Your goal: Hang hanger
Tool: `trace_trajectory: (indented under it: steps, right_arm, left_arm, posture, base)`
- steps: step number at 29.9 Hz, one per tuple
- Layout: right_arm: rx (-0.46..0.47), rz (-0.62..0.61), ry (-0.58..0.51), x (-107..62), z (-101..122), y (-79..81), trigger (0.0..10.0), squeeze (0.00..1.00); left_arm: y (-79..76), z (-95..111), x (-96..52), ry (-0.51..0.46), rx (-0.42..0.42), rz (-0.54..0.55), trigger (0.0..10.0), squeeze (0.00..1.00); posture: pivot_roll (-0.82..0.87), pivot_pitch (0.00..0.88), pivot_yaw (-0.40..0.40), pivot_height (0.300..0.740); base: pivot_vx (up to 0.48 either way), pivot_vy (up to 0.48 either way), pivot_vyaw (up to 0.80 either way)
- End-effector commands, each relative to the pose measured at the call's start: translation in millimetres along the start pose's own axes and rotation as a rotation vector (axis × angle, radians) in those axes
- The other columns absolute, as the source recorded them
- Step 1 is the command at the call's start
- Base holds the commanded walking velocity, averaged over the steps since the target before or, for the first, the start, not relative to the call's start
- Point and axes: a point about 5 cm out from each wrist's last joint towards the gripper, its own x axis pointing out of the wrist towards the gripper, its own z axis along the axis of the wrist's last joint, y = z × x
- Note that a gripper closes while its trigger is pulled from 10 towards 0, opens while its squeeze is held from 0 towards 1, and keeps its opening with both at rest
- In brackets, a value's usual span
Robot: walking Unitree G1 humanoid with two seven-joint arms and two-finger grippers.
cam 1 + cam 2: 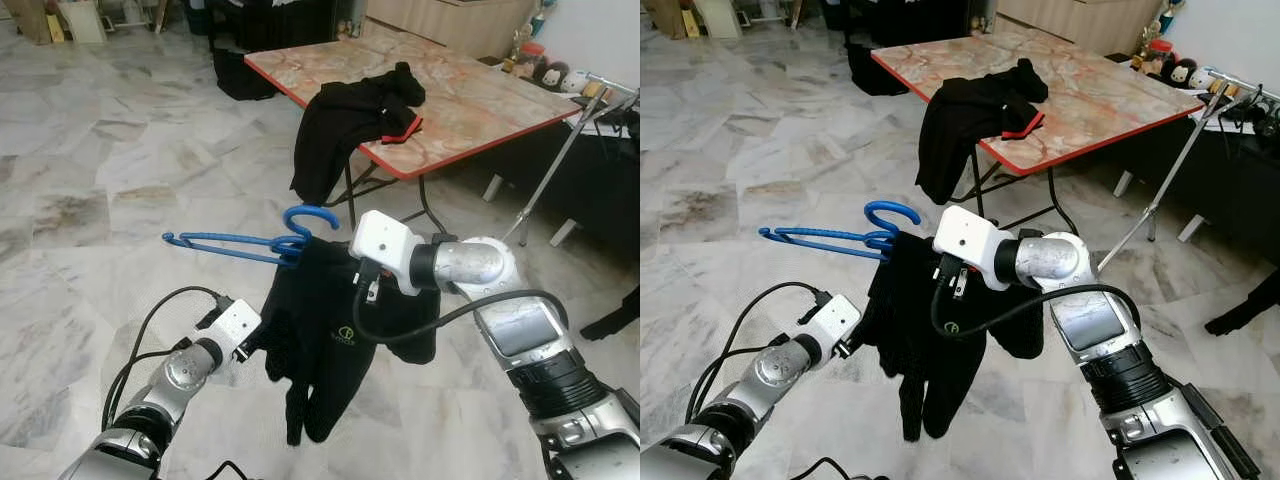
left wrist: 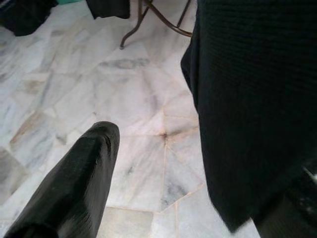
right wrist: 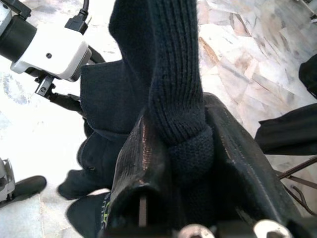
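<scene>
Left pincer (image 1: 262, 345): nearest item, low on the left, fingers spread apart with the garment's edge between them. In the left wrist view one finger (image 2: 74, 183) stands beside the hem of the garment (image 1: 320, 340); whether the other finger touches the cloth cannot be told.

Garment: black knit top with a small pale logo, hanging slack between the two arms above the marble floor (image 1: 90, 200), sleeves trailing down.

Right pincer (image 3: 190, 163): reaches in from the right at the garment's top; in the right wrist view its fingers are closed on a ribbed fold of the knit, apparently the neck.

Hanger (image 1: 245, 240): blue plastic, held aloft at the garment's top, just left of the right wrist. Long axis near level, running out to the robot's left; hook curling upward by the right pincer. One arm of the hanger juts bare; the other appears buried in the cloth, so seating looks partial.

Judgement: the right arm carries the load and is nearer the hook; the hook faces up and away toward the far side.

Worktop (image 1: 480, 95): farther off, marble-patterned with red edge, a second black garment (image 1: 350, 120) draped over its near edge.

Rack pole (image 1: 560, 165): slanted metal, far right, the likely hanging place, well apart from the hook.
</scene>
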Motion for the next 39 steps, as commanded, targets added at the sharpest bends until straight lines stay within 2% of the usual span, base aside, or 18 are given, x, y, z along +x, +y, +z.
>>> trace_trajectory:
  steps: [1, 6, 13, 22, 26, 29, 33, 39]
  right_arm:
    - [-0.032, -0.02, -0.029, -5.1, 10, -4.4, 10.0, 0.0]
    - [-0.033, -0.017, -0.033, -5.1, 13, -3.5, 10.0, 0.0]
    - [-0.033, -0.018, -0.031, -4.8, 13, -3.5, 10.0, 0.0]
    - [-0.032, -0.016, -0.036, -3.7, 14, -1.9, 10.0, 0.0]
    - [-0.026, -0.017, -0.034, -2.9, 13, -1.4, 10.0, 0.0]
    - [-0.019, -0.014, -0.028, -2.2, 11, -0.6, 10.0, 0.0]
    - [-0.013, -0.011, -0.008, -3.3, 5, -0.7, 10.0, 0.0]
    - [-0.009, -0.014, 0.034, -8.4, -8, -4.2, 10.0, 0.0]
  left_arm:
    - [-1.2, 1, 1.1, -0.011, -0.028, 0.014, 0.0, 0.0]
    - [-2.3, 1, 1.5, -0.023, -0.079, 0.041, 0.0, 0.0]
    - [-3.2, 2, 1.9, -0.033, -0.092, 0.045, 0.0, 0.0]
    - [0.1, 1, 0.8, -0.045, -0.187, 0.083, 0.0, 0.0]
    - [1.2, -1, -0.1, -0.041, -0.202, 0.095, 0.0, 0.0]
    - [2.1, -2, -0.8, -0.036, -0.219, 0.106, 0.0, 0.0]
    - [7.0, -5, -2.5, -0.032, -0.283, 0.146, 0.0, 0.0]
    - [12.4, -9, -5.1, -0.025, -0.31, 0.172, 0.0, 0.0]
  posture:
    - [-0.03, 0.0, -0.064, 0.74]
    - [-0.03, 0.0, -0.064, 0.74]
    - [-0.04, 0.0, -0.061, 0.74]
    - [-0.04, 0.0, -0.056, 0.74]
    - [-0.04, 0.0, -0.056, 0.74]
    - [-0.04, 0.0, -0.057, 0.74]
    - [-0.04, 0.0, -0.059, 0.74]
    - [-0.04, 0.0, -0.062, 0.74]
  base:
    - [0.0, 0.0, 0.0]
    - [0.0, 0.0, 0.0]
    - [0.0, 0.0, 0.0]
    - [0.0, 0.0, 0.0]
    - [0.0, 0.0, 0.0]
    - [0.0, 0.0, 0.0]
    - [0.0, 0.0, 0.0]
    - [0.0, 0.0, 0.0]
